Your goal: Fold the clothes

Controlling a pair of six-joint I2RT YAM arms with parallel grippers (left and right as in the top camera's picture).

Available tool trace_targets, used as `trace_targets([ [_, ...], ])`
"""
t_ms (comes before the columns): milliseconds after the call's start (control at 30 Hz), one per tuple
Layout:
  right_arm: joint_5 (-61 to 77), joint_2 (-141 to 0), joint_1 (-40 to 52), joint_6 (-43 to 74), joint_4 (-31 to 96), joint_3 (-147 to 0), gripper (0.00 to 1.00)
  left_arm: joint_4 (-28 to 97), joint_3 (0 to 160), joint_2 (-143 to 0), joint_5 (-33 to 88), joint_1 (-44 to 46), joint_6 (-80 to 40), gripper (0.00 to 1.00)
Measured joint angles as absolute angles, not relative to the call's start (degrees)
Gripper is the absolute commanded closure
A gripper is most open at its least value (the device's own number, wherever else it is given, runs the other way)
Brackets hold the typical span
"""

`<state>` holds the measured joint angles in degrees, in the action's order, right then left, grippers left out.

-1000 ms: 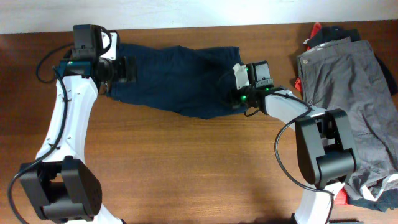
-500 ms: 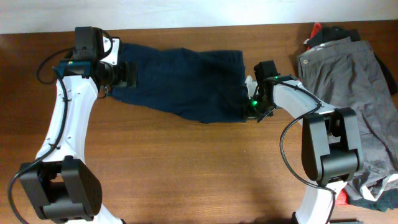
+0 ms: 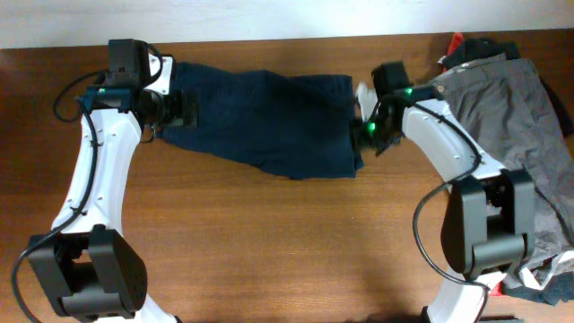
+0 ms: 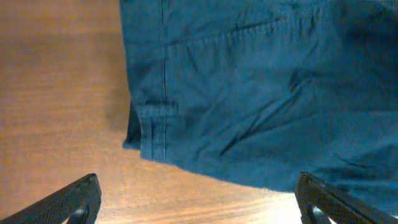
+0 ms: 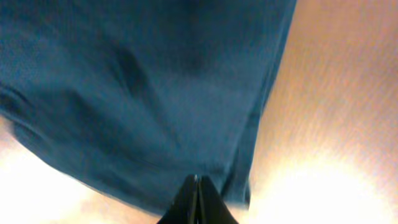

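Open tabletop (image 3: 269, 242) in front of shorts (image 3: 260, 126); garment heap (image 3: 538, 144) (grey trousers (image 3: 493, 103) uppermost) at right edge.

overhead: even, sharp | right wrist: blurred, glare lower right

No text, label, brand or number can be read anywhere.

shorts (image 3: 265, 121) — navy, rumpled | spread sideways across table — far edge
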<state>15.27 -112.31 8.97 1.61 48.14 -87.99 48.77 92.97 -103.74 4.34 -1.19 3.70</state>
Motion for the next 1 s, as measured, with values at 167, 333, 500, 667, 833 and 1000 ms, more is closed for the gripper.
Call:
trace_targets([
  [167,14.2,-111.2,9.0,1.0,35.9,-90.1,0.96,41.7,93.1,-105.7,4.3,-1.2,3.9,0.01],
  [333,12.7,-115.4,9.0,0.6,28.9,-90.1,0.96,30.0,93.2,-112.4,4.3,-1.9,4.3,0.01],
  [500,12.2,-122.3,9.0,0.0,27.1,-90.1,0.96,26.1,93.6,-117.3,3.8,-3.6,5.0,0.01],
  [667,12.0,-126.3,9.0,-0.1,26.9,-90.1,0.96,24.5,94.7,-118.5,4.5,-7.0,5.7,0.01],
  [833,12.3,-127.6,9.0,-0.1,26.6,-90.2,0.96,24.3,97.0,-120.2,6.7,-9.4,6.9,0.01],
  [1000,12.5,-127.6,9.0,-0.1,26.5,-90.2,0.96,26.4,99.7,-125.8,12.1,-9.4,7.6,0.01],
])
